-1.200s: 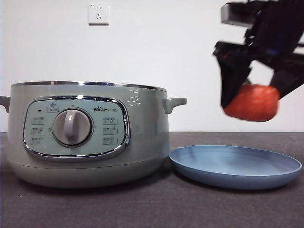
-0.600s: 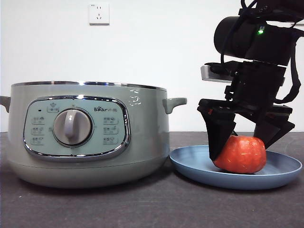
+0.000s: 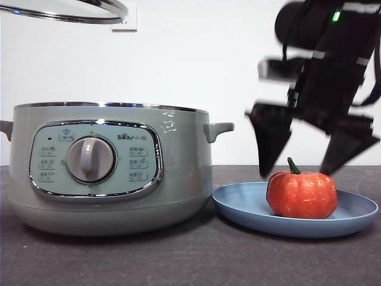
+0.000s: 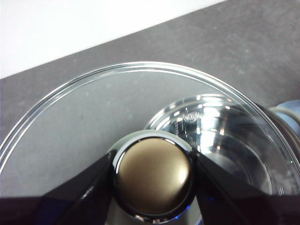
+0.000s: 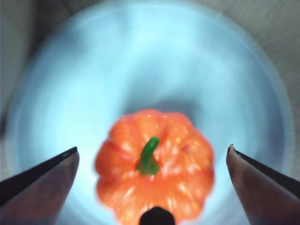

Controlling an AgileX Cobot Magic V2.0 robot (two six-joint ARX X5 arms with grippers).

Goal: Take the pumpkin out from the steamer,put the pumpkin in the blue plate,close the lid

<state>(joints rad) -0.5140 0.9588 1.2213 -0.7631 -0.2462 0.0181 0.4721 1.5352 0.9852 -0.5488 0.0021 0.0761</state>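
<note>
Front view showed the pumpkin sitting upright in the blue plate, its green stem pointing up. Just above it hung the right gripper, blurred, its two black jaws spread wide apart on either side of the pumpkin and touching nothing. The right wrist view agreed: the pumpkin lay free on the plate between the parted jaws of that gripper.

The steamer stood just beside the plate, uncovered, its chrome rim bare and its dial facing the camera. The lid hung high above the steamer's left part, only its chrome edge in view at the top. From the left wrist, the left gripper was clamped on the lid's knob, one jaw pressed against each side, with the glass spread around it and the steamer's open bowl visible through it.
</note>
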